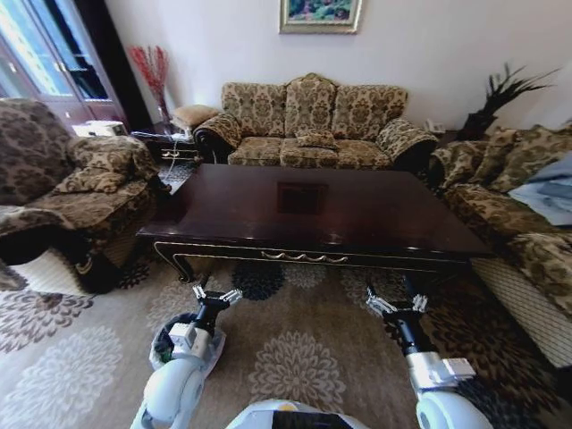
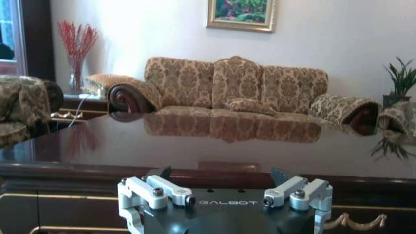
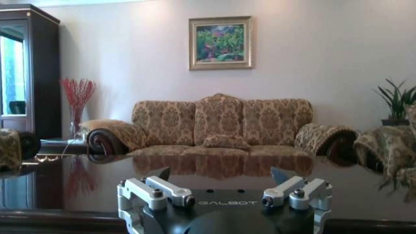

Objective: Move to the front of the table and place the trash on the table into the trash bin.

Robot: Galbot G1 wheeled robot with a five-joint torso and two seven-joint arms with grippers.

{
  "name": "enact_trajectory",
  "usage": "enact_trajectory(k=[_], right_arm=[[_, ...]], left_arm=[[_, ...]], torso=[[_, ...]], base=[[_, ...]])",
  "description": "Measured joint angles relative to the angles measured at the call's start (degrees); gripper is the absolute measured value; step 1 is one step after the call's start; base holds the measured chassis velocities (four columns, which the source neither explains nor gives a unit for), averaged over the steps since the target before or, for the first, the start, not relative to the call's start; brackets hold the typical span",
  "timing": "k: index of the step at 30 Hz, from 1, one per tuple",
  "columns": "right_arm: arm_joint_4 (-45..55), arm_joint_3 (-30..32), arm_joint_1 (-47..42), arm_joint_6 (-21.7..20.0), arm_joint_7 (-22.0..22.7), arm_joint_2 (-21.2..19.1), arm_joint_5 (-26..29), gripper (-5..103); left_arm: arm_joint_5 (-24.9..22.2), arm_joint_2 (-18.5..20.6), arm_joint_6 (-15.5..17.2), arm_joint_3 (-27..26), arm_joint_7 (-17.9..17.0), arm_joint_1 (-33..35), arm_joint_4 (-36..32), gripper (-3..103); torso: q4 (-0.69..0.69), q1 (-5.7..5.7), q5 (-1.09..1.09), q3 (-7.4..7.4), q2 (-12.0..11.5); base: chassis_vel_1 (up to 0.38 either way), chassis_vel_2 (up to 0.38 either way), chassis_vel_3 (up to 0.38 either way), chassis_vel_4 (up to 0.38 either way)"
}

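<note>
Trash bin [image 1: 166, 343] is sitting on the carpet [image 1: 295, 357] at far left, partly hidden behind the left arm. Left gripper [image 1: 216, 296] is hovering low, just short of the table [image 1: 313, 214] front edge, jaws spread, gripping nothing. Tabletop is showing reflections of the sofa [image 1: 308, 125]. Right gripper [image 1: 397, 306] is hovering level with the left one, jaws likewise released.

L gripper [image 2: 221, 173] fingers apart, facing glossy table [image 2: 195, 146] w/ sofa [image 2: 240, 85] behind.
</note>
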Motion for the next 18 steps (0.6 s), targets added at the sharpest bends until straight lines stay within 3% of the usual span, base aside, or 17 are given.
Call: enact_trajectory(k=[2,5,7,10,18], right_arm=[[1.33,-4.04,-1.08,-0.25,4.93,0.0,-2.27,100],[1.97,-7.15,-2.01,-0.22,7.04,0.35,-3.76,100],[2.17,-7.8,-2.29,-0.15,6.61,0.74,-4.52,100],[2.65,-7.25,-2.33,-0.17,5.84,0.53,-4.55,100],[3.27,-5.83,-2.4,-0.48,5.58,0.28,-5.59,100]], left_arm=[[-1.42,0.22,1.84,-1.22,0.39,0.34,-1.15,100],[-2.2,0.25,2.77,-2.38,2.06,0.32,-1.26,100],[-3.8,0.25,2.99,-3.01,4.48,0.61,-1.61,100],[-5.01,0.38,3.7,-2.95,5.3,1.21,-2.9,100],[-2.44,0.64,4.88,-3.39,4.36,0.75,-3.45,100]], torso=[[0.0,0.0,0.02,0.0,0.0],[0.0,0.0,0.0,0.0,0.0],[0.0,0.0,0.0,0.0,0.0],[0.0,0.0,0.01,0.0,0.0],[-0.01,0.0,0.01,0.0,0.0]], base=[[0.0,0.0,0.0,0.0],[0.0,0.0,0.0,0.0],[0.0,0.0,0.0,0.0],[0.0,0.0,0.0,0.0],[0.0,0.0,0.0,0.0]])
